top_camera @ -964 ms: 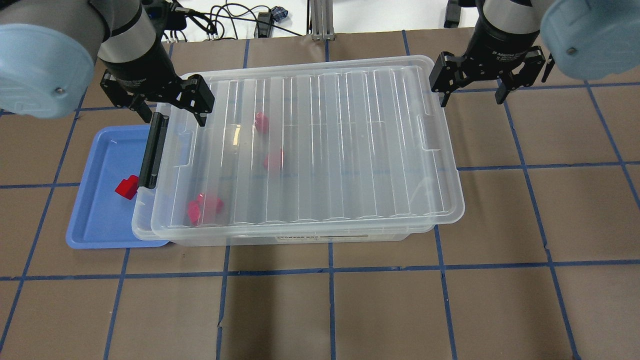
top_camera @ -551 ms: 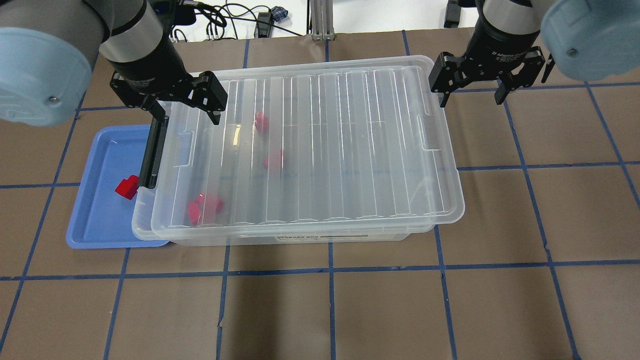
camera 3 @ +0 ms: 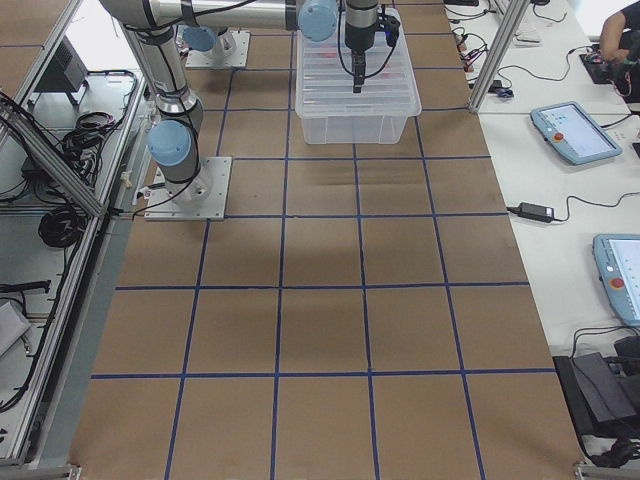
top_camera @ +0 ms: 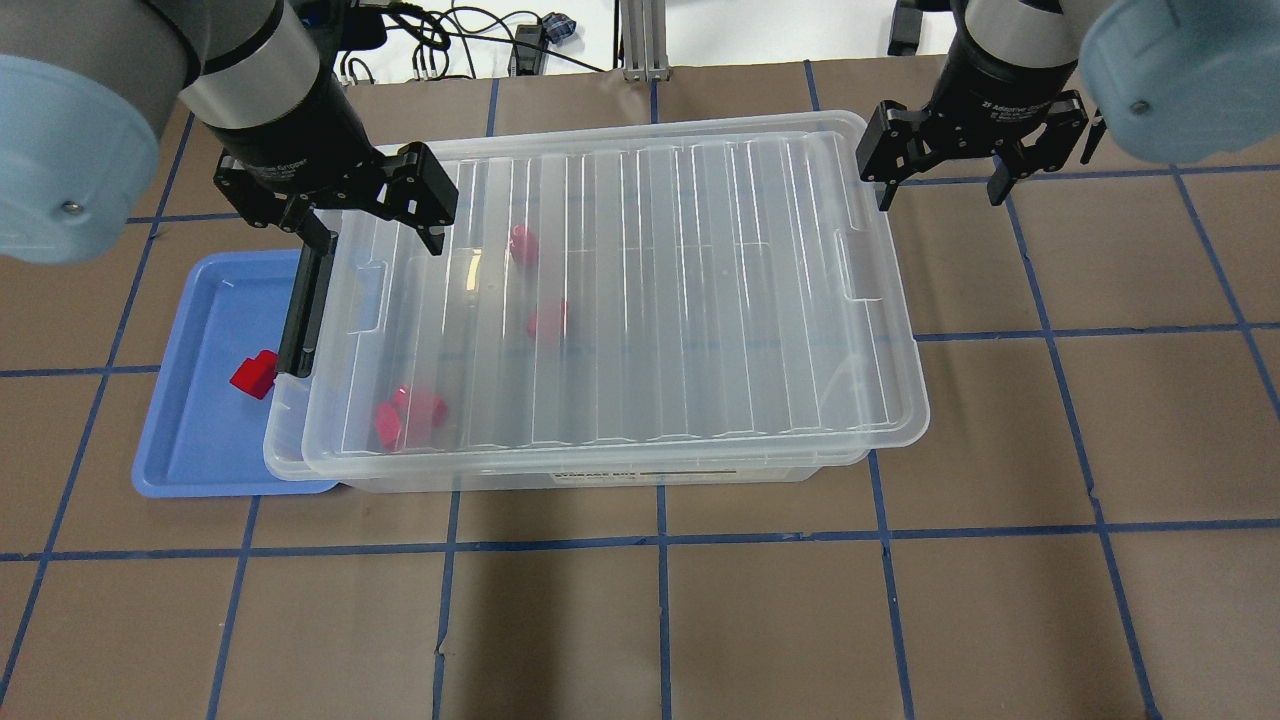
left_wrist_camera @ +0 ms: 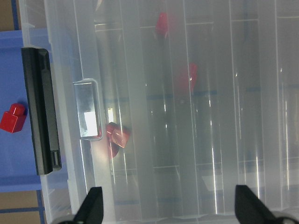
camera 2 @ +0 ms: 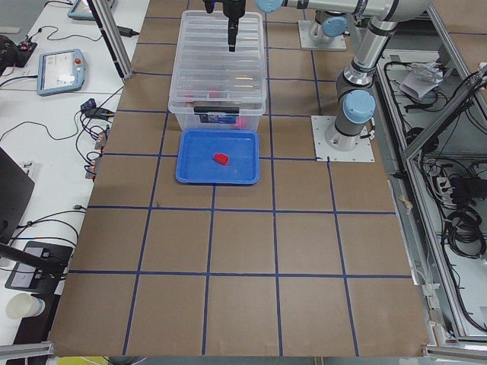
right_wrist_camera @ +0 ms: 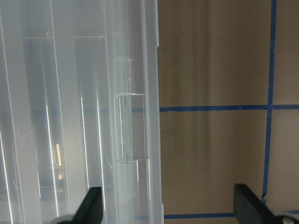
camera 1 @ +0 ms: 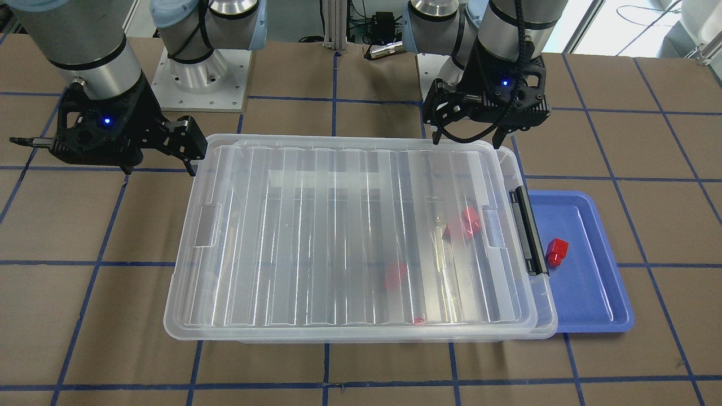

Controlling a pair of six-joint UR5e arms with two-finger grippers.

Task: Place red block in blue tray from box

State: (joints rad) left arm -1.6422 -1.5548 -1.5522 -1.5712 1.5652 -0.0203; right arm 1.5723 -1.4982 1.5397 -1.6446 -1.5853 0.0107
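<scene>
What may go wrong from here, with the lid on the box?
1. The black latch sits on the box's rim beside the lid's edge; if the open left gripper catches it with the lid, the whole box may tilt or slide.
2. The box rim overhangs the blue tray, so a sliding box could push the tray and the red block in it.

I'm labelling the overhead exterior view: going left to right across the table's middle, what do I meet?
Blue tray → red block lying in it → black latch clip → box.
</scene>
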